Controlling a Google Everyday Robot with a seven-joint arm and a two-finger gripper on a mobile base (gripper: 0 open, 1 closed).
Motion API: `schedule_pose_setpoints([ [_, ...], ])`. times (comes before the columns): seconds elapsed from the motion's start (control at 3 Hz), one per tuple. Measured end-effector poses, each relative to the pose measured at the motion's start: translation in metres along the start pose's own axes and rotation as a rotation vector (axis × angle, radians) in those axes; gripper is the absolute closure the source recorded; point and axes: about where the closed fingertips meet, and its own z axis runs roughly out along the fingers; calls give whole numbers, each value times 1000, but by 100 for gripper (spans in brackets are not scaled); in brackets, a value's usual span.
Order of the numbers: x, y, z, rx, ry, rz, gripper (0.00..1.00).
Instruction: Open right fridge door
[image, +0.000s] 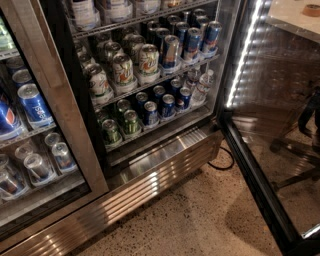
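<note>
The fridge (165, 160) is a stainless-steel drinks cooler with a ribbed steel grille at its base. Its right fridge door (260, 195) stands swung wide open to the right, its glass pane and dark frame edge running from the hinge corner toward the lower right. The open compartment shows wire shelves of cans (150, 65) and a few bottles. A strip of white lights (243, 55) shows in the open door's glass, along its hinge side. The left glass door (55, 120) is shut, with blue Pepsi cans (32, 105) behind it. My gripper is out of view.
Speckled stone floor (190, 220) lies in front of the fridge. A black cable (222, 160) loops on the floor by the hinge corner. Through the open door's glass show a chair base (300, 150) and a pale counter top (295, 20).
</note>
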Motion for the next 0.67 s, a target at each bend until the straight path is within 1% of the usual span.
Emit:
schedule_pose_setpoints([
  [0.33, -16, 12, 18, -27, -30, -39, 0],
  [0.67, -16, 12, 18, -27, -30, -39, 0],
])
